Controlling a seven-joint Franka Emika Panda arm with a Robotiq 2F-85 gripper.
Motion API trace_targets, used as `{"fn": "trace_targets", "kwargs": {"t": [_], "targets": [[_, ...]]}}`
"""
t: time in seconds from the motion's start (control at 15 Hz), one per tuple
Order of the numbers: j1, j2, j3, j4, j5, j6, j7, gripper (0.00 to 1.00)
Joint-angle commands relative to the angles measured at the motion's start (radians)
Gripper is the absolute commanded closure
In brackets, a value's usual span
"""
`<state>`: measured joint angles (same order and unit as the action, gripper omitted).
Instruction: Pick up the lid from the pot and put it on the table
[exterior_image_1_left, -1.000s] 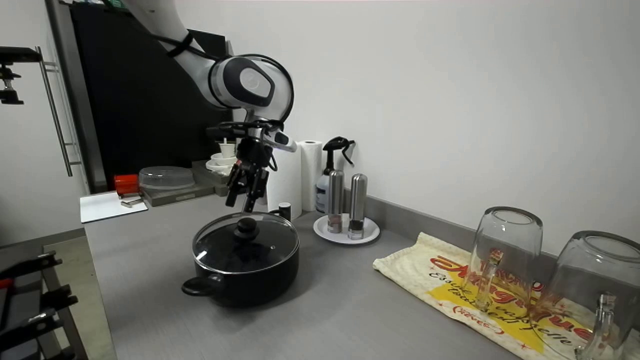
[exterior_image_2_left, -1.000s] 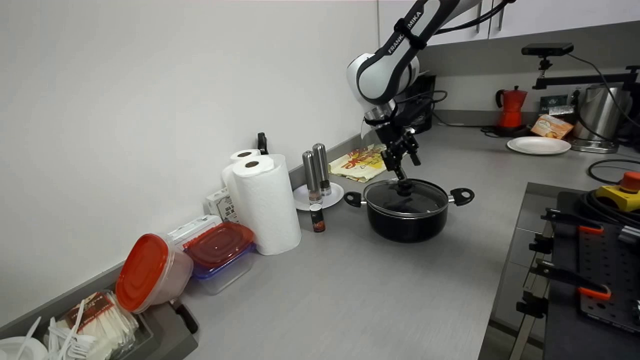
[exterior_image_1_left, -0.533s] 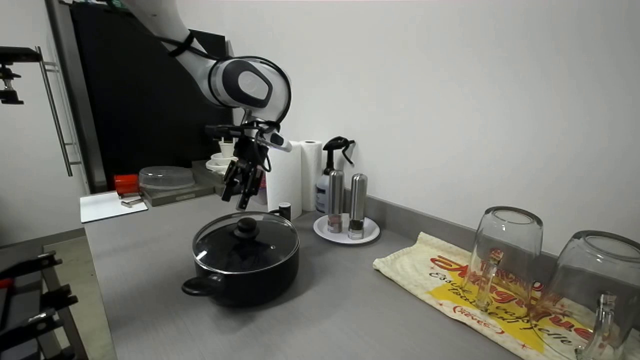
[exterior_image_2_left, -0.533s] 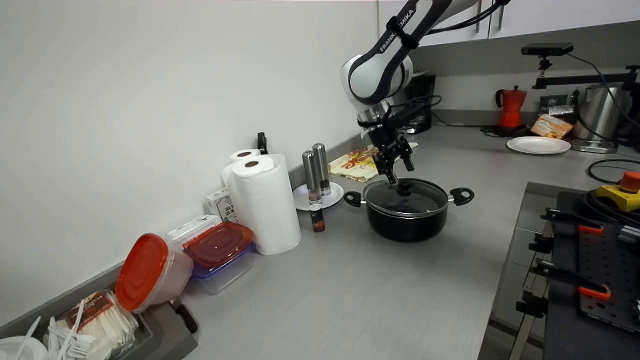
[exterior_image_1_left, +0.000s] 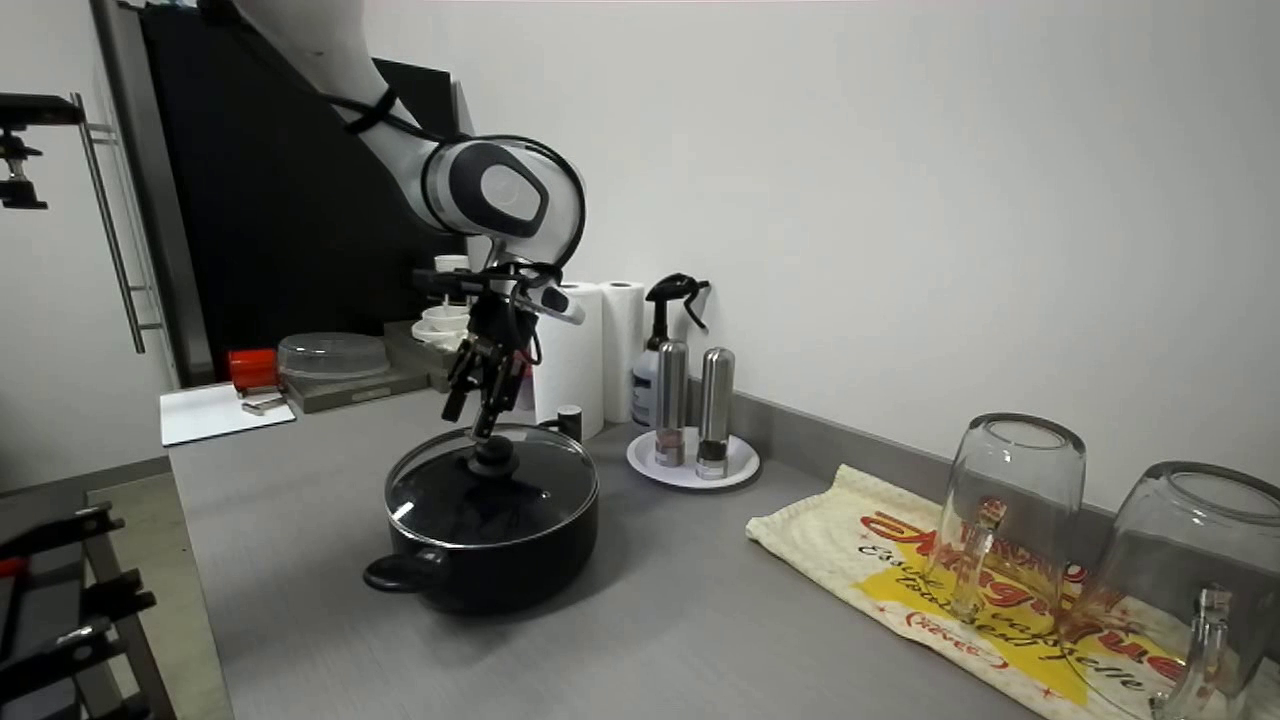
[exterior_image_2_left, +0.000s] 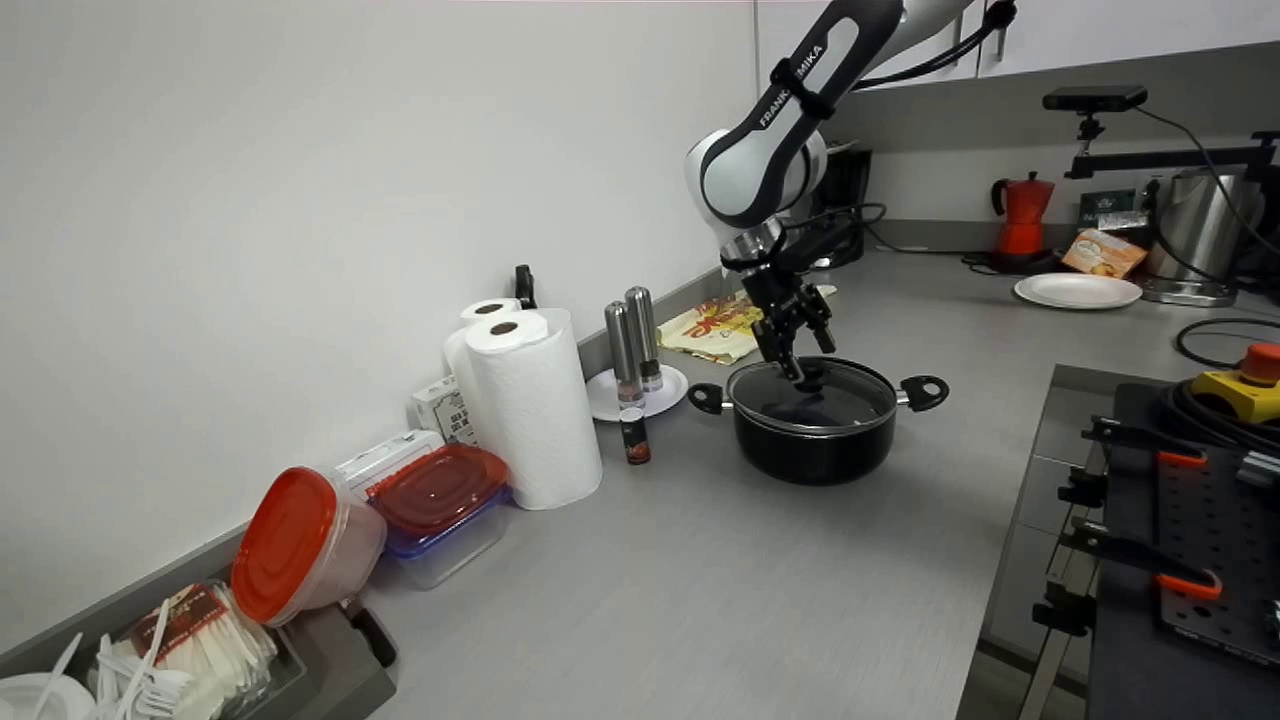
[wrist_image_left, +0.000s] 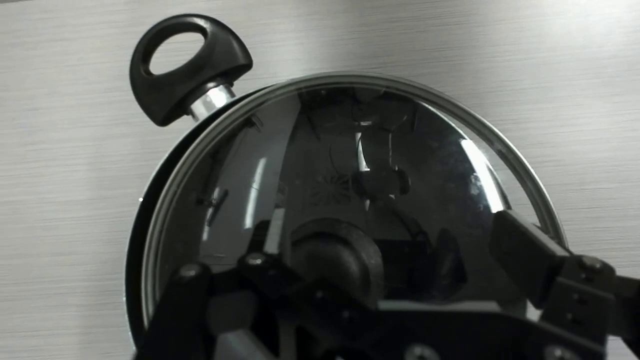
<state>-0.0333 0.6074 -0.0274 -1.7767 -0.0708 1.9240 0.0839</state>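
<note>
Two parted fingers (wrist_image_left: 522, 255) of the gripper (wrist_image_left: 387, 230) had dropped nearer the knob (wrist_image_left: 334, 257), one just beside it, so grasping the lid (exterior_image_2_left: 825, 405) seemed likely next.

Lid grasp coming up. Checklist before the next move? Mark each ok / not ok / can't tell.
1. Lid seated on the pot: ok, both exterior views show it.
2. Pot upright on the table: ok.
3. Fingers open: ok, wide gap in the wrist view.
4. Knob centred between the fingers: not ok, it sits much nearer one finger in the wrist view. Probably worth shifting before closing.
5. Near finger not touching the knob: cannot tell, they look too close in every view.
6. Both fingers low enough to grip the knob: cannot tell, the height of the far one is unclear.
</note>
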Motion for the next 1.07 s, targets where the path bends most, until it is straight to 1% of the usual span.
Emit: {"fn": "trace_targets", "kwargs": {"t": [0.0,0.4,1.0], "targets": [[0.012,0.012,-0.026,0.038,-0.008,-0.006,0.030,0.00],[0.003,0.023,-0.044,0.068,-0.002,-0.010,0.047,0.00],[0.004,0.054,-0.047,0.085,0.002,-0.010,0.067,0.00]]}}
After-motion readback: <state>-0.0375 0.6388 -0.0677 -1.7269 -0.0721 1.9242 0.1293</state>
